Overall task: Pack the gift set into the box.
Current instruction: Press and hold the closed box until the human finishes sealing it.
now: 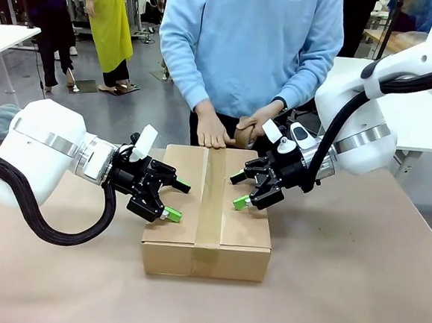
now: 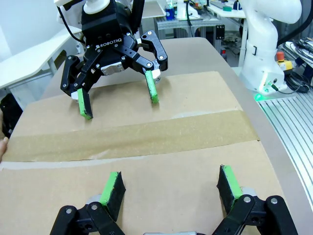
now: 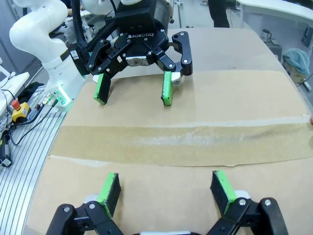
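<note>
Plain brown cardboard box [image 1: 207,224] with a tan tape seam [image 1: 211,198], black grippers with bright green pads [image 1: 172,215], white arms, pale beige table [image 1: 355,292], person's light blue sweatshirt [image 1: 248,44]

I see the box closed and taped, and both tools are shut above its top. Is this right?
Not quite. The box is closed and taped, but both tools are open: the left wrist view shows the left tool and the right tool with fingers spread, holding nothing.
</note>
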Controlling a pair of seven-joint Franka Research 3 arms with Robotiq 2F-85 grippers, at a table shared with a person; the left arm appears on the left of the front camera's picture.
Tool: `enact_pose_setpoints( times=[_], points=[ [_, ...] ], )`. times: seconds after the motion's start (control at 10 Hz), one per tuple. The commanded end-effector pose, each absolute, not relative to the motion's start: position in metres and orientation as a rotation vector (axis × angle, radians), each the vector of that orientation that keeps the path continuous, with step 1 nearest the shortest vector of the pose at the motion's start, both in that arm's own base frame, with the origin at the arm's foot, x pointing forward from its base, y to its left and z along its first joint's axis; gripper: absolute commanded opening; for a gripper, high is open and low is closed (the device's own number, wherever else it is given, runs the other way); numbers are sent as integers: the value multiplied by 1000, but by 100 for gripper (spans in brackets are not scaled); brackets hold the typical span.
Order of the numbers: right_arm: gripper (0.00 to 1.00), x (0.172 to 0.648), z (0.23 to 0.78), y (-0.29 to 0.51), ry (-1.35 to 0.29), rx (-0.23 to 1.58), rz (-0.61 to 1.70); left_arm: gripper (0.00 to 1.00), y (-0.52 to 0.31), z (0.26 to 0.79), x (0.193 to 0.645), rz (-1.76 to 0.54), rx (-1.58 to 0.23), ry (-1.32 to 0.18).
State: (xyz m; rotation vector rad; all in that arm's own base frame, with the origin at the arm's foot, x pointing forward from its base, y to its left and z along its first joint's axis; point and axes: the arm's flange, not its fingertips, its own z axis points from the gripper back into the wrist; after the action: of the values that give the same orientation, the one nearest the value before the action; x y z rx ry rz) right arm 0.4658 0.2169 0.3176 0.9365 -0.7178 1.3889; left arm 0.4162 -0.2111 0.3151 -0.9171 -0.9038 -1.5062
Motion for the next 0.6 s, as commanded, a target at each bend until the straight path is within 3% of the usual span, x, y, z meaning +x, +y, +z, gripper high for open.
enact_pose_setpoints(
  times=[0.0,0.5],
  points=[
    [100,465,314,217,-712,933,1382,100,-211,315,416,-1516,-923,-898],
    [100,465,314,217,-712,933,1382,100,-211,315,416,-1516,-923,-898]
  ],
)
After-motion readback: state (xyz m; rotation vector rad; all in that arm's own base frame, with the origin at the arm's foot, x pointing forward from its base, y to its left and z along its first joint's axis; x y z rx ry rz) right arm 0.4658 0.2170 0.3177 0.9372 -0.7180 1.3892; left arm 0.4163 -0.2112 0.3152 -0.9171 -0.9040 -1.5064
